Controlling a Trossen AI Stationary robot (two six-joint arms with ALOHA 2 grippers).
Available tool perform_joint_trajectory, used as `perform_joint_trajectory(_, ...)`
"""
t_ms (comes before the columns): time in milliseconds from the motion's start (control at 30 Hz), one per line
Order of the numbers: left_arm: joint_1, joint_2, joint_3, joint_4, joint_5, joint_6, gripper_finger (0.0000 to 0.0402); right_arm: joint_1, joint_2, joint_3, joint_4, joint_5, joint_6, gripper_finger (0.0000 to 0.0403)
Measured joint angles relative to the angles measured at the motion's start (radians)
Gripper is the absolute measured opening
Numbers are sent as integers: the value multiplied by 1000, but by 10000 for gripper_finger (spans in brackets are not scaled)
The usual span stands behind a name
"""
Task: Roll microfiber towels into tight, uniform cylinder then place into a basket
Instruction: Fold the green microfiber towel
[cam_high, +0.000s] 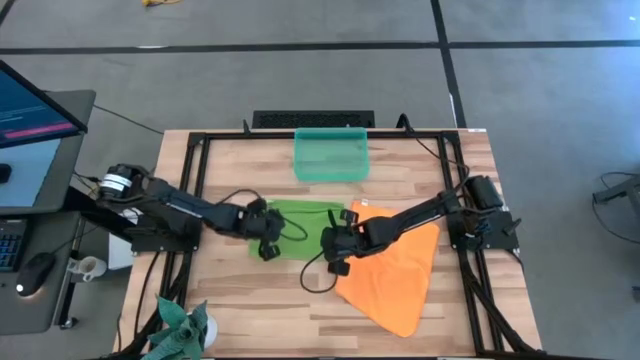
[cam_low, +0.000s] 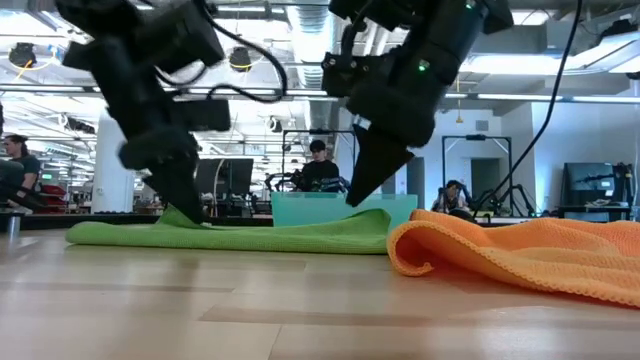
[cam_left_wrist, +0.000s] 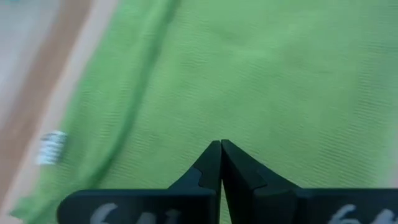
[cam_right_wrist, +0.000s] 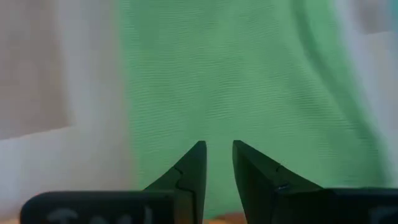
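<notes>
High view first: the wooden table (cam_high: 420, 315) carries both cloths side by side in its middle. The green towel (cam_high: 300, 225) lies flat, a little rumpled, just in front of the basket (cam_high: 332, 155), which stands near the table's far edge and looks to hold nothing. The orange towel (cam_high: 395, 270) is spread to the right of the green one, one corner pointing toward the near edge, its left border bunched up into a soft fold where it meets the green cloth.

The left gripper (cam_high: 268, 238) is down on the left part of the green towel. Its wrist camera shows the two dark fingers (cam_left_wrist: 208, 168) pressed together tip to tip against green fabric, with no cloth caught between them that I can see. A small white label (cam_left_wrist: 51, 148) sits at the towel's hem, beside the bare wood.

The right gripper (cam_high: 335, 245) is down at the green towel's right edge, next to the orange fold. Its fingers (cam_right_wrist: 193, 165) are slightly spread, a narrow gap between the tips, hovering over green fabric and pinching nothing.

From table height, both grippers point downward onto the green cloth, and people sit at desks in the room behind.

A spiky plant (cam_high: 180, 330) stands at the table's near left corner.
</notes>
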Motion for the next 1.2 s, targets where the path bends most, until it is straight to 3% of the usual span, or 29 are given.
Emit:
perform_joint_trajectory(133, -93, 2, 0, 5, -7, -71, 0, -19, 0, 8, -34, 70, -33, 101)
perform_joint_trajectory(300, -191, 8, -5, 3, -26, -156, 0, -27, 0, 9, -171, 48, 37, 101)
perform_joint_trajectory(600, -296, 7, -5, 38, -150, -214, 0, 130, 0, 8, -495, 124, 293, 101)
perform_joint_trajectory(767, -300, 7, -5, 49, -153, -227, 0, 209, 0, -21, -491, 117, 360, 101)
perform_joint_trajectory(933, -299, 7, -5, 50, -155, -250, 0, 238, -1, -89, -474, 44, 430, 101)
perform_joint_trajectory(1200, -299, 7, -5, 50, -156, -251, 0, 188, -10, -198, -479, 9, 449, 101)
